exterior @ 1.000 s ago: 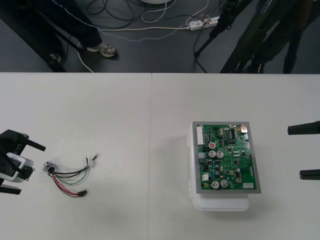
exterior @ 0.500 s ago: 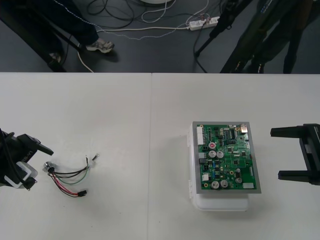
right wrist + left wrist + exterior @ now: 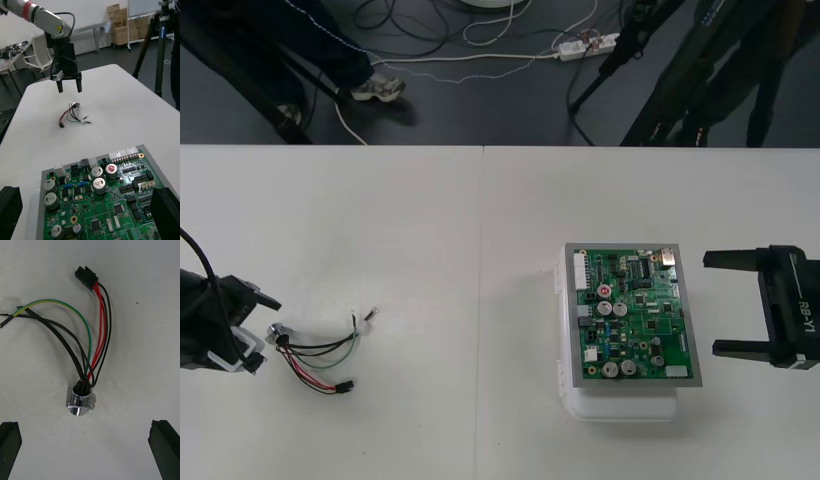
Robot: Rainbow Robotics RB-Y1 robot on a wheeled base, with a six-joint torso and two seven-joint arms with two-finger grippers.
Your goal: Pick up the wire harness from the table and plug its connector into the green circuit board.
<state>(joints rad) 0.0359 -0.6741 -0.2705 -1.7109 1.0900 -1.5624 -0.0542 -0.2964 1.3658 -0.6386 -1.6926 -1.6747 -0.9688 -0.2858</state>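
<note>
We see the red-black-green wire harness (image 3: 315,358) near the left edge of the desk (image 3: 430,220). The left wrist view resolves its flanged metal socket (image 3: 80,402), facing our wide-spread left gripper (image 3: 260,335). The right gripper (image 3: 713,303) gapes beside the green circuit board (image 3: 635,315).

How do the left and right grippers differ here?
The left gripper stands by the metal socket of the harness; the right gripper stands right of the green board. The left gripper points down at the table; the right gripper points sideways toward it. Both are open, holding nothing.
</note>
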